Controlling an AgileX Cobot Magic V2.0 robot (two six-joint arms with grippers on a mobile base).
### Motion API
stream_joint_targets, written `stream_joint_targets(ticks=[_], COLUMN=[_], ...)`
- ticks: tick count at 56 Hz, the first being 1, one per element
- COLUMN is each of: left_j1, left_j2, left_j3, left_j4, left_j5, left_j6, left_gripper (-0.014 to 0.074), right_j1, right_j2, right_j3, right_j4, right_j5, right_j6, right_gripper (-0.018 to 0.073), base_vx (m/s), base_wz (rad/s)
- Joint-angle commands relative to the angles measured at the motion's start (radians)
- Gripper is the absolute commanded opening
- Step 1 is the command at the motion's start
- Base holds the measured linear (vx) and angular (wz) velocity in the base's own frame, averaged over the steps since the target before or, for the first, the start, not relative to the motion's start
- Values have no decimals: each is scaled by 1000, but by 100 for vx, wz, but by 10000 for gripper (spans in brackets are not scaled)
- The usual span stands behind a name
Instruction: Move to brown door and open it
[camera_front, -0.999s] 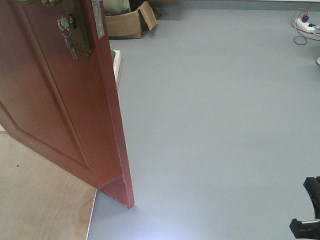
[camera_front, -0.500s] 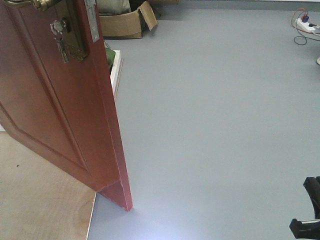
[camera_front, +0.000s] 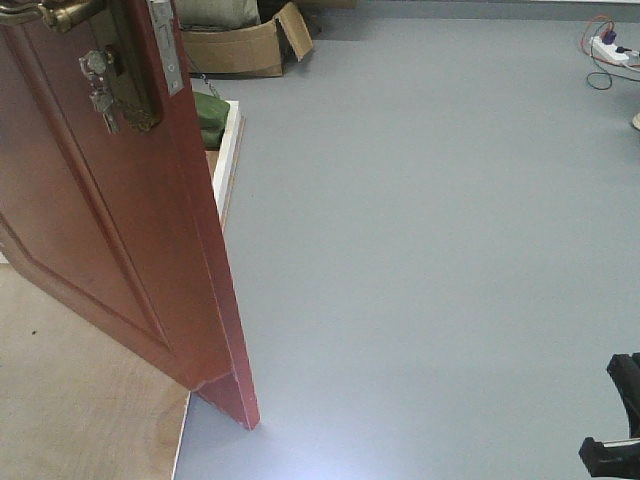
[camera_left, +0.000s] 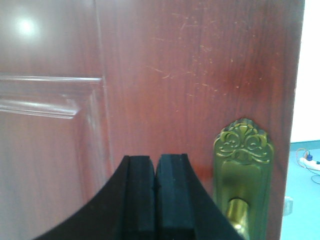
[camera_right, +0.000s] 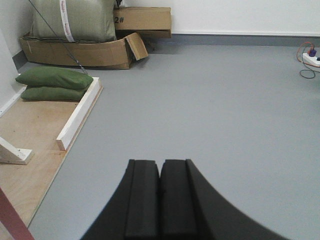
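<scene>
Front view: we see the brown door ajar at left; left wrist view: the left gripper, jaws pressed together, faces the door panel beside its brass handle plate; right wrist view: the right gripper, jaws likewise together, faces the grey floor.

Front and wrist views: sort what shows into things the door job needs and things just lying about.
For the job:
door
handle
keys hanging at the lock
left gripper, shut, facing the door

Lying about:
box
green bags
white board
power strip
</scene>
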Motion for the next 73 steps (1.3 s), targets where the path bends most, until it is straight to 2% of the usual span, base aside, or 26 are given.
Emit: stream_joint_targets(ticks=[1,73], left_j1=[-2,-2], left_j2=[-10,-10], left_j3=[-30,-30], left_j4=[-4,-4], left_j5=[15,15], left_j6=[-6,-6], left_gripper=[-6,-6], right_j1=[1,1], right_j2=[-6,-6], right_j3=[3,3], right_j4=[-3,-3], right_j5=[-77,-80], right_j6=[-8,-8], right_gripper=[0,0], base_vx=[1,10], base_wz=[-2,-5])
